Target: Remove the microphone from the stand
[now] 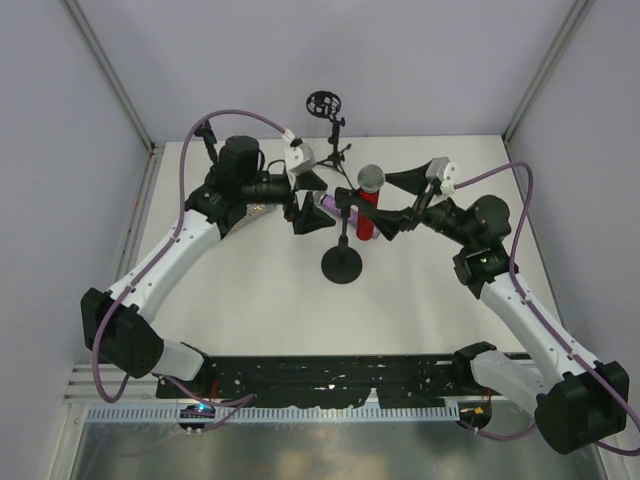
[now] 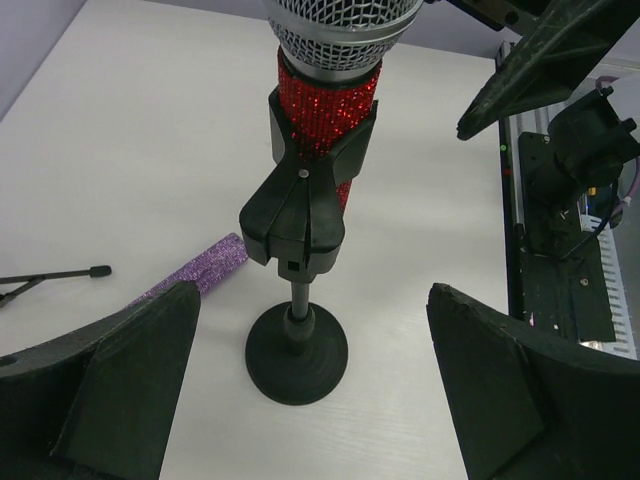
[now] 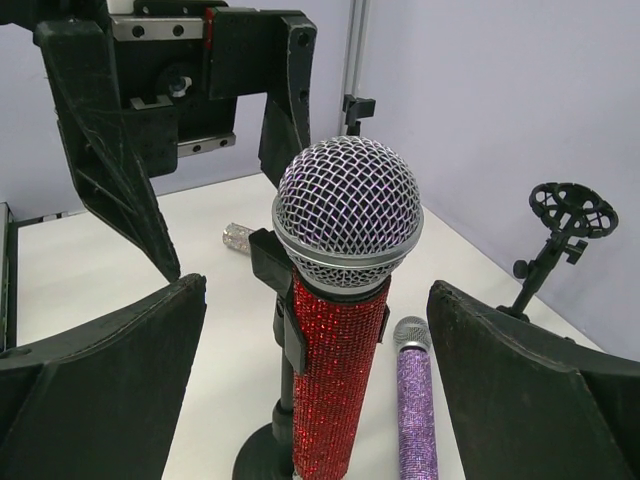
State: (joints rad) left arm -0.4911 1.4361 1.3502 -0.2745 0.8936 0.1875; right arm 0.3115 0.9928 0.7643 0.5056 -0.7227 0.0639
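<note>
Black wedge-shaped fingers (image 3: 100, 380) fill the bottom corners of the right wrist view, and the left wrist view is framed the same way. You have the jaws of both grippers wide apart, clamped on nothing.

1. Position: the red glitter microphone with silver mesh head (image 3: 335, 380) sits in the black spring clip (image 2: 300, 215) of the black pole stand on its round base (image 1: 342, 265), near the table's middle. It is not yet removed.
2. Placement: the left gripper (image 1: 328, 203) and right gripper (image 1: 382, 203) face each other with the microphone between them. My judgement is that this lets 1 arm steady the stand while the other lifts.
3. Axis: the long axis is close to upright. The mesh head points up and the tail hangs down beside the pole. The clip grips the upper body just under the head.
4. Clutter: a purple glitter microphone (image 3: 415, 410) lies flat near the base. A small black tripod with ring mount (image 3: 560, 235) stands well behind. Neither is yours to take.
</note>
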